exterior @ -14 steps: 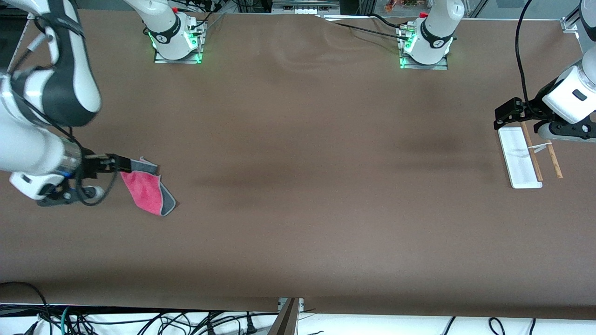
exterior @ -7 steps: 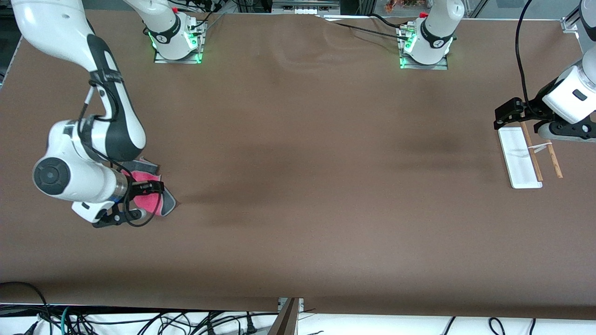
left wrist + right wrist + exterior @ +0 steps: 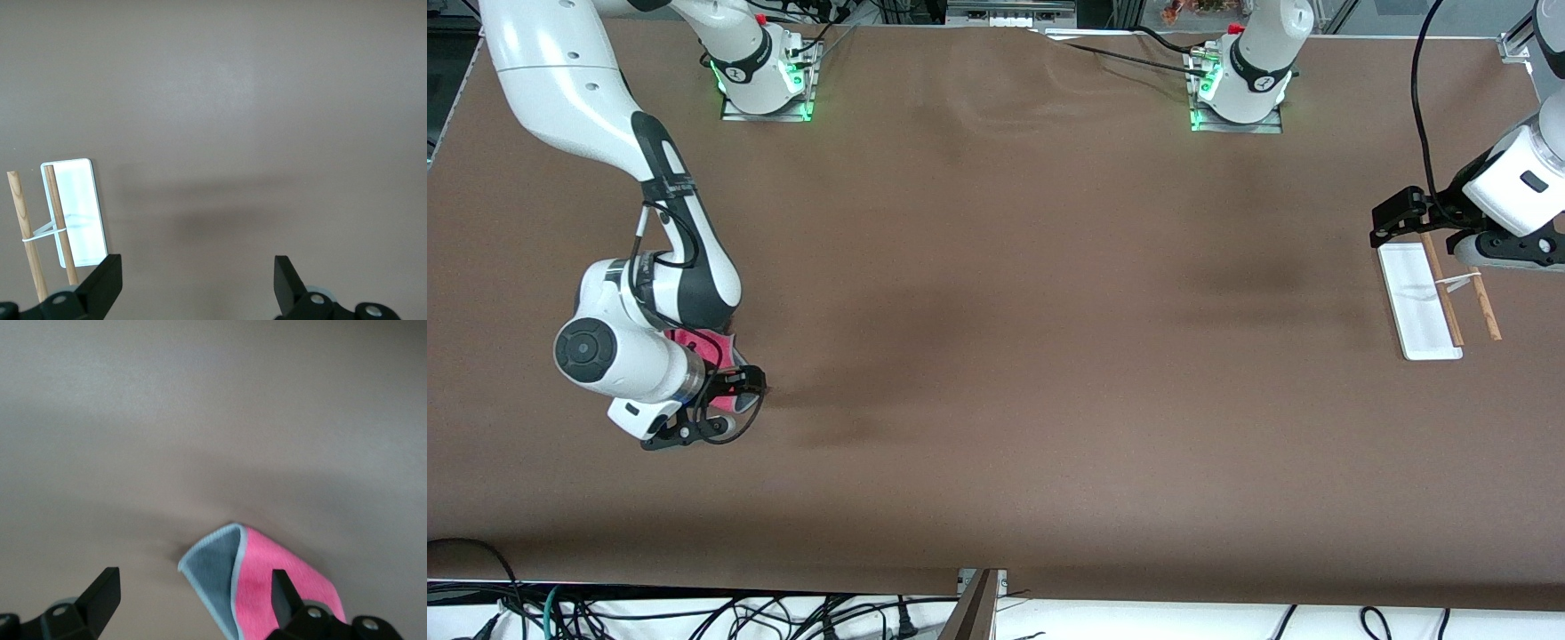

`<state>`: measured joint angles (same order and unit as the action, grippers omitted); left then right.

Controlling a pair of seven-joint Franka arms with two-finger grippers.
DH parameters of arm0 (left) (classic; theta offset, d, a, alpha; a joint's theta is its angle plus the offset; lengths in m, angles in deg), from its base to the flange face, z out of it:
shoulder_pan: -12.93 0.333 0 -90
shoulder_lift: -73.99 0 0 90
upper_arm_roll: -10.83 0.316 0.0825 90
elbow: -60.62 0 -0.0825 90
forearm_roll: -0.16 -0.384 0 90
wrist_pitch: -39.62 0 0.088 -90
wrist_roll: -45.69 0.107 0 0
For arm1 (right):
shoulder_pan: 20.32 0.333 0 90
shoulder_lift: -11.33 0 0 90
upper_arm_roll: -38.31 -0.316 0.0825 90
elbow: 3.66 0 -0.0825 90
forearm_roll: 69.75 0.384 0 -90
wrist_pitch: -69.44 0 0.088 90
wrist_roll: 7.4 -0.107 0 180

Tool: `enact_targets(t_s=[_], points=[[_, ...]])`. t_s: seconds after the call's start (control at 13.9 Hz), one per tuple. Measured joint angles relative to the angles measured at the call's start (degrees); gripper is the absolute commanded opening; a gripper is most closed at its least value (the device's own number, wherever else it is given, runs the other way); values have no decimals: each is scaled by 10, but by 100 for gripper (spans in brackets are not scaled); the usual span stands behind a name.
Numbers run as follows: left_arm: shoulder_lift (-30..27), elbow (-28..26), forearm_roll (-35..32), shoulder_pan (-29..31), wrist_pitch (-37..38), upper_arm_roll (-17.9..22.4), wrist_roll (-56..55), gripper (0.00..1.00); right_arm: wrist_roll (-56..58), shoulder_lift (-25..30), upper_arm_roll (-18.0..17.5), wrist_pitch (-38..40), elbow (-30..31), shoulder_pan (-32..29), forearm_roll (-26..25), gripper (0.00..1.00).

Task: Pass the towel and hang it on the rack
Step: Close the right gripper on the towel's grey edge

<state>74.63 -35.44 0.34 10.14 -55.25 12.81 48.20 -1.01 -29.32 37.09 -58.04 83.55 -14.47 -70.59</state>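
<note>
The towel (image 3: 698, 345), pink with grey edging, lies flat on the table at the right arm's end, mostly hidden under the right arm. In the right wrist view its folded-over corner (image 3: 260, 583) shows grey beside pink. My right gripper (image 3: 754, 382) is open and empty, low over the towel's corner nearer the front camera; the corner lies between its spread fingers (image 3: 101, 595). The rack (image 3: 1421, 302), a white base with two brown rods, lies at the left arm's end. My left gripper (image 3: 1387, 222) waits open and empty over the rack's farther end; the rack also shows in the left wrist view (image 3: 75, 210).
Brown cloth covers the whole table (image 3: 1005, 311). The two arm bases (image 3: 763, 84) stand along the farthest edge. Cables hang below the table's edge nearest the front camera.
My right arm has swung over the towel, carrying its gripper from the towel's farther corner to the corner nearer the front camera. The towel and left arm have not moved.
</note>
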Motion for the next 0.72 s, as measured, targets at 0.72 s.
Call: enact_targets(t_s=[0.72], points=[[0,0,0,0,1,0,0,100,-14,-20,0,-85,40,4,0,100]])
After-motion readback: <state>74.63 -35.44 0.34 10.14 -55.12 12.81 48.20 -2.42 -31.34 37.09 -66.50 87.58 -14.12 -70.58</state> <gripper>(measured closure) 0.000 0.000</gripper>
